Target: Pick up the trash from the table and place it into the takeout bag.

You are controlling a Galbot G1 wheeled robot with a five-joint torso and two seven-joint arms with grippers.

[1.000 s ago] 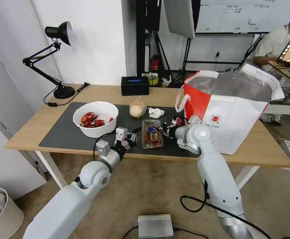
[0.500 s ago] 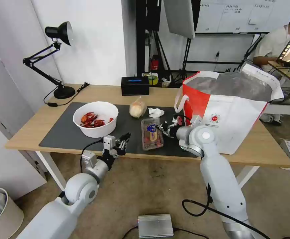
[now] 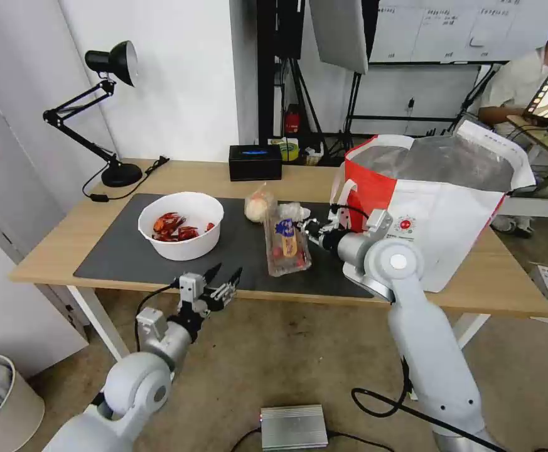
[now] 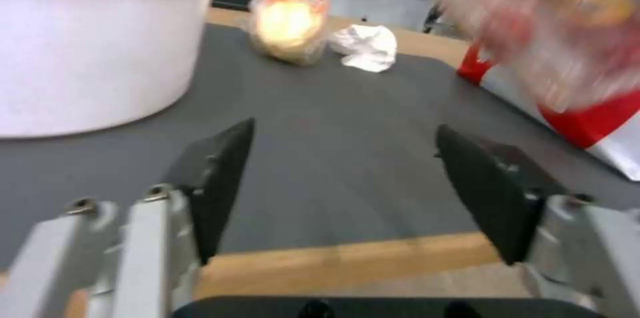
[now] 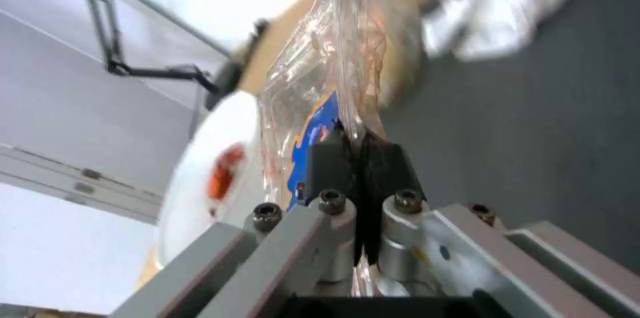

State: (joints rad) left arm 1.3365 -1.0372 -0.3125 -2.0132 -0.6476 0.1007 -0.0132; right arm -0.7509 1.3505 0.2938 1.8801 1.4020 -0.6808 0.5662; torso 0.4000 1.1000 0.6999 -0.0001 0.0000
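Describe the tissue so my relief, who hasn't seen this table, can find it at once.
Start at the takeout bag on the table, then look just left of it on the dark mat. The tissue lies beside the bagged bun, behind the tray held by the right gripper. It is the only crumpled white, opaque scrap there.

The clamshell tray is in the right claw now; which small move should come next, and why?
Probably carry the clamshell tray right, above the takeout bag opening. The right claw pinches its edge, it hangs tilted over the mat, and the bag stands open beside it.
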